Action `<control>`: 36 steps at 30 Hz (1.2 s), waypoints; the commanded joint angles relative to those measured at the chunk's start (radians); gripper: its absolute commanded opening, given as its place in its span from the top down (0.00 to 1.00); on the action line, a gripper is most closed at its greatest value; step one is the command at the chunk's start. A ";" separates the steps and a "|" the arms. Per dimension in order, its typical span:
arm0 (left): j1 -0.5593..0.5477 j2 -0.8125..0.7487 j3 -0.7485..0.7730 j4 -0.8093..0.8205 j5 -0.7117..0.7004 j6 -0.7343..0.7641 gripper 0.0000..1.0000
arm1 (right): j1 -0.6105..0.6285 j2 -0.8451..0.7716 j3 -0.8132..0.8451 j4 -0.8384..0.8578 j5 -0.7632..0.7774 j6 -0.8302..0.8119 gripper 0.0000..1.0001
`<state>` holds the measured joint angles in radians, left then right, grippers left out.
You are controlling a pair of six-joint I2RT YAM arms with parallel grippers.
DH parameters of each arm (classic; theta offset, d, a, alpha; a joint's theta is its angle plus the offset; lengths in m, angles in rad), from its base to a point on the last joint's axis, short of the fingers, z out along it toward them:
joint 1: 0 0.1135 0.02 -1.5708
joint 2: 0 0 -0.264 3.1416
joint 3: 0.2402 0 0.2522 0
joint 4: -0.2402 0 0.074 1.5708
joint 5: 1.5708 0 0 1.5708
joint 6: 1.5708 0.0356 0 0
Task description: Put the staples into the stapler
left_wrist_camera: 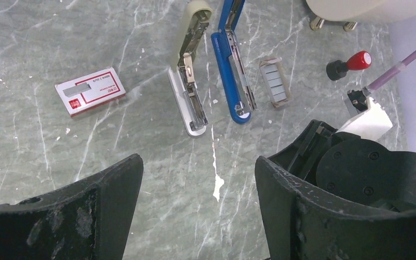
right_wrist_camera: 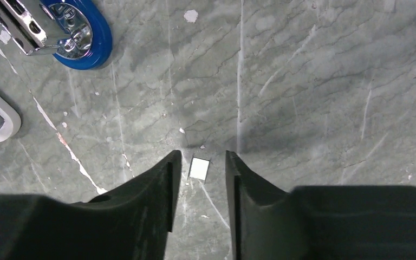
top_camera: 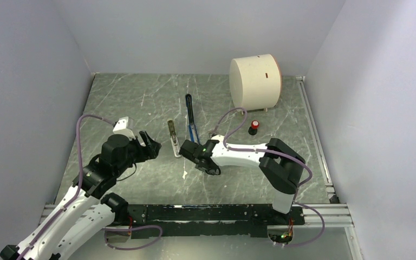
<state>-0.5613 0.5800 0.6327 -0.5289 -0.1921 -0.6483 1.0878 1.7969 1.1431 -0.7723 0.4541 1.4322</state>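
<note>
**A:** How do the grippers stand?

**B:** My left gripper (left_wrist_camera: 197, 173) is spread wide and holds nothing. My right gripper (right_wrist_camera: 200, 160) has its jaws a little apart. A small white square (right_wrist_camera: 199, 169) on the table (right_wrist_camera: 330, 81) shows in the gap, and neither finger touches it.

**A:** And the stapler?

**B:** The blue stapler (left_wrist_camera: 233, 70) lies opened out ahead of my left gripper, and ahead-left of my right one. Seen from the left gripper, a grey stapler (left_wrist_camera: 191, 97) lies just to its left and a strip of staples (left_wrist_camera: 274, 81) just to its right. A box of staples (left_wrist_camera: 89, 91) sits farther left.

Cream drum (top_camera: 254, 81), red-capped knob (top_camera: 254, 127), beige stapler (left_wrist_camera: 189, 105) on marble table (top_camera: 141, 97).
</note>
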 commanded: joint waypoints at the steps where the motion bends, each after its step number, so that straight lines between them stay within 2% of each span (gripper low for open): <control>1: 0.004 -0.010 0.002 -0.016 -0.032 -0.011 0.20 | -0.006 0.017 -0.007 0.017 -0.006 0.013 0.64; 4: 0.003 -0.015 -0.001 -0.015 -0.035 -0.013 0.20 | -0.009 0.022 -0.007 0.016 -0.022 0.007 0.68; 12: 0.003 -0.026 -0.001 -0.017 -0.040 -0.015 0.20 | -0.009 0.031 -0.030 0.006 -0.078 0.009 0.64; 19: 0.003 -0.028 0.000 -0.019 -0.040 -0.016 0.20 | -0.010 0.045 -0.007 -0.007 -0.068 -0.024 0.76; 24: 0.001 -0.029 0.001 -0.020 -0.041 -0.018 0.20 | -0.013 0.032 -0.015 0.019 -0.070 -0.042 0.78; 32: -0.013 -0.023 0.004 -0.025 -0.047 -0.019 0.19 | -0.030 -0.037 -0.046 0.069 -0.057 -0.082 0.79; 36: -0.017 -0.017 0.006 -0.011 0.003 -0.004 0.13 | -0.042 -0.112 -0.082 0.148 -0.055 -0.143 0.78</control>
<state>-0.5701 0.5617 0.6327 -0.5369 -0.2188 -0.6621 1.0618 1.7672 1.0897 -0.7044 0.3775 1.3422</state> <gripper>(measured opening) 0.843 0.221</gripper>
